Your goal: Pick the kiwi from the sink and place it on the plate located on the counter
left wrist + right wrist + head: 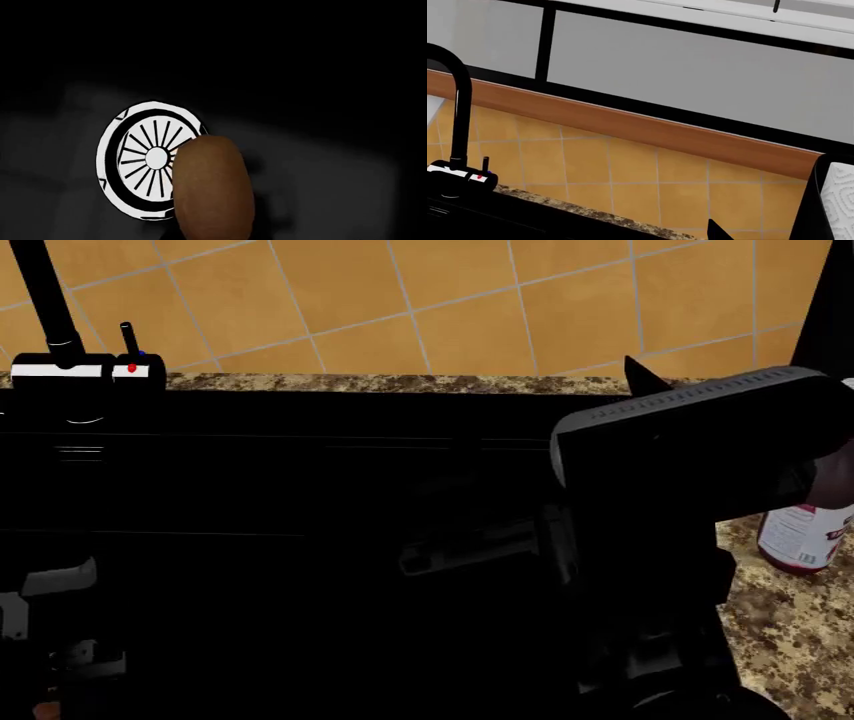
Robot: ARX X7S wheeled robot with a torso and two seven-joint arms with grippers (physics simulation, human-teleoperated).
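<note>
Here, in my left wrist view, the kiwi (212,187) fills the near part of the picture, brown and matte, standing long-ways over the dark floor of the sink (320,165). It covers one edge of the round drain (143,159), a white disc with black spokes and a black ring. No fingers of my left end effector appear in this view, so I cannot tell whether it is wide, narrow or closed around the fruit, and I cannot tell if the kiwi touches the sink floor. In the head view the sink is almost fully black, and my left arm shows only as some grey parts low at the left side. The faucet (51,310) rises at the back left with its white-labelled fitting, before the orange tiled wall (441,300). A strip of the speckled desk (400,383) runs behind the basin and continues at the right, where a red bottle with a white label (805,535) stands. My right arm (694,440) is lifted high there; its wrist view looks at the wall and faucet, and the state of my right end effector I cannot tell.
</note>
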